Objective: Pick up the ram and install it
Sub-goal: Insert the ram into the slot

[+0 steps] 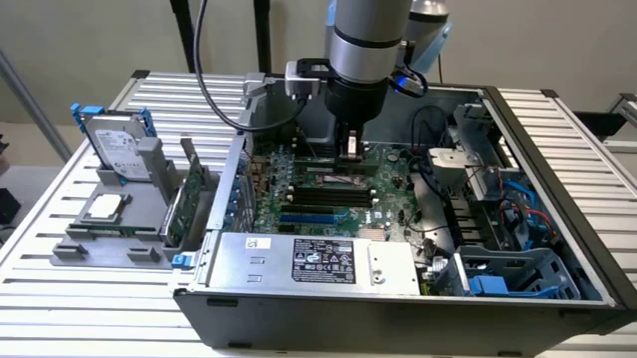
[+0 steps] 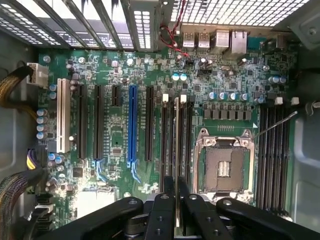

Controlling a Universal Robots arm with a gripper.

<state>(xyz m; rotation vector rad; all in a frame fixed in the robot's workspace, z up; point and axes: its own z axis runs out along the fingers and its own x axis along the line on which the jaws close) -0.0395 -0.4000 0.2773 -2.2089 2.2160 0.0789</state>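
The ram [image 2: 176, 145] is seen edge-on as a thin pale strip in the wrist view. It runs along the black memory slots [image 2: 166, 140] beside the CPU socket [image 2: 225, 165]. My gripper [image 2: 176, 192] is shut on it, with the black fingers [image 2: 162, 210] pressed against both of its sides. In the exterior view, my gripper [image 1: 350, 155] reaches down inside the open computer case, just above the green motherboard [image 1: 329, 175] near its far edge. Whether the ram touches a slot cannot be told.
A grey rack on the exterior view's left holds a silver hard drive [image 1: 118, 149] with blue rails and a green expansion card [image 1: 191, 198]. The power supply [image 1: 318, 261] sits at the case front. Drive bays and cables [image 1: 497, 201] fill the case's right side.
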